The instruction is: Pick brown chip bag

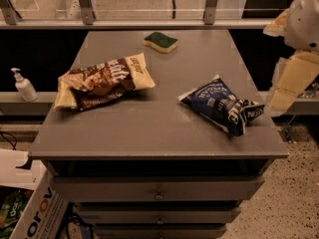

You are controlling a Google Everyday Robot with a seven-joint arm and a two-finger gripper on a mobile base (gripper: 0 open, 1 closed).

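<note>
The brown chip bag lies flat on the left part of the grey table top. It is dark brown with cream-yellow ends and white lettering. The gripper shows as cream-white arm parts at the right edge of the camera view. It hangs beyond the table's right side, far from the brown bag and nearer the dark blue chip bag. It holds nothing that I can see.
A green and yellow sponge lies at the back middle of the table. A white pump bottle stands on a ledge to the left. A cardboard box sits on the floor at lower left. Drawers are below the table top.
</note>
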